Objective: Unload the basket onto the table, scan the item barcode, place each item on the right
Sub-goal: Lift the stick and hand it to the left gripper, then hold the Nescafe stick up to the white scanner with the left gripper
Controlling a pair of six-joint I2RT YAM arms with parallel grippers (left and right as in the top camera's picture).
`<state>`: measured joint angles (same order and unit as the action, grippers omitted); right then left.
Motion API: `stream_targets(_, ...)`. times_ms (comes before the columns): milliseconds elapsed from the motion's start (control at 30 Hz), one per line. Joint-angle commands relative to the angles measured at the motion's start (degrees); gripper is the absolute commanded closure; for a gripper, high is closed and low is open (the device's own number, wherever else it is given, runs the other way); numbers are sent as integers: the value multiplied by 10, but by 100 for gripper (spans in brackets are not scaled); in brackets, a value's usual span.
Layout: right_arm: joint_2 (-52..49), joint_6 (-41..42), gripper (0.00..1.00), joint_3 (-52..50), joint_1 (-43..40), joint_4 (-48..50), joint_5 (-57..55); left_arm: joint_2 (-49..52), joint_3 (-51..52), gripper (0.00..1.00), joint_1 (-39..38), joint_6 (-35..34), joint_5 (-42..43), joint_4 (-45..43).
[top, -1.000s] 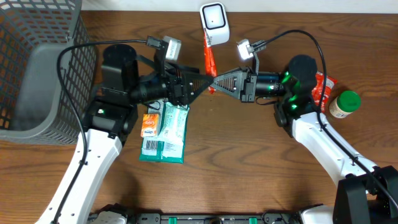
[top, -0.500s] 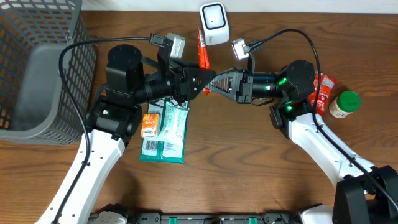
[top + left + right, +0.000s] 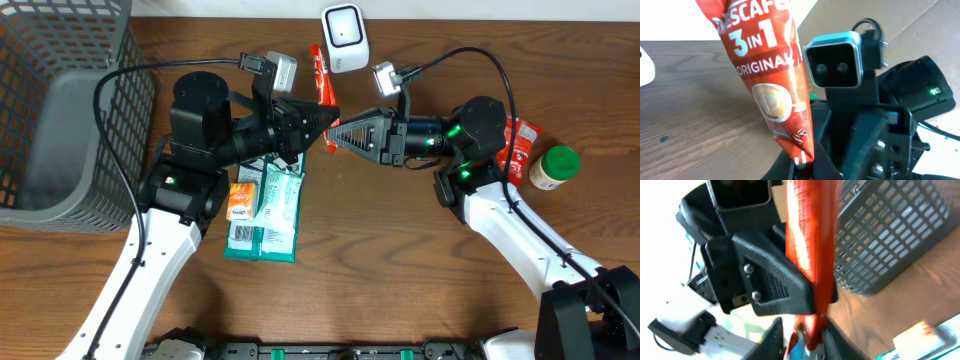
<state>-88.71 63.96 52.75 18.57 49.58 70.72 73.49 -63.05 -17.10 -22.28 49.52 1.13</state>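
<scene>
- Nearest on the table [image 3: 400,260] lie one large teal packet and a smaller pale packet on top of it, with one small orange packet [image 3: 240,200] touching their left edge. The left arm passes above their far ends.
- Further back, mid-table, the left gripper [image 3: 326,117] and the right gripper [image 3: 334,136] meet tip to tip.
- The left fingers are clamped on the bottom end of the Nescafé 3-in-1 sachet [image 3: 322,78], which rises from them towards the far side.
- The same end sits between the right fingers; I cannot tell whether they are pinching it.
- In the left wrist view the right wrist camera [image 3: 834,60] stands just right of the sachet, and the right gripper fills most of that side.
- To the right, one jar with a green lid [image 3: 552,167] stands just beside one red packet [image 3: 520,140], partly hidden by the right arm.
- At the far left is one grey wire basket [image 3: 40,60].
- At the far edge is one white barcode scanner [image 3: 344,37], with the sachet's top just left of it.
- A second ago the left jaws were open and the sachet hung lower, between the two grippers. It is now further left and further back, and the left jaws have closed. The other items have not moved.
</scene>
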Motion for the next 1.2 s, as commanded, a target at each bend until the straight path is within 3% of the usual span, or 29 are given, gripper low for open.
stream_targets(0, 6, -54, 64, 0, 7, -9, 14, -5, -3, 93, 0, 5, -11, -1)
stream_targets(100, 6, -105, 42, 0, 3, -51, 28, -5, -3, 93, 0, 5, -11, 7)
stream_targets(367, 6, -222, 36, 0, -22, -201, 61, -5, -23, 93, 0, 8, -20, 80)
stream_targets(467, 6, -247, 29, 0, -30, -230, 62, 0, -73, 93, 0, 22, -74, 172)
stream_targets(600, 6, -291, 23, 0, -43, -296, 51, 44, -209, 93, -2, 74, -162, 360)
stream_targets(733, 6, -350, 25, 0, -41, -435, -61, 120, -376, 93, -16, 112, -243, 518)
stream_targets(933, 7, -392, 43, 1, -20, -664, -358, 268, -628, 93, -39, 165, -341, 706)
stream_targets(1033, 6, -399, 35, 1, 0, -745, -504, 332, -702, 93, -54, 207, -388, 746)
stream_targets(1167, 6, -409, 21, 1, 24, -791, -598, 387, -711, 93, -70, 255, -478, 718)
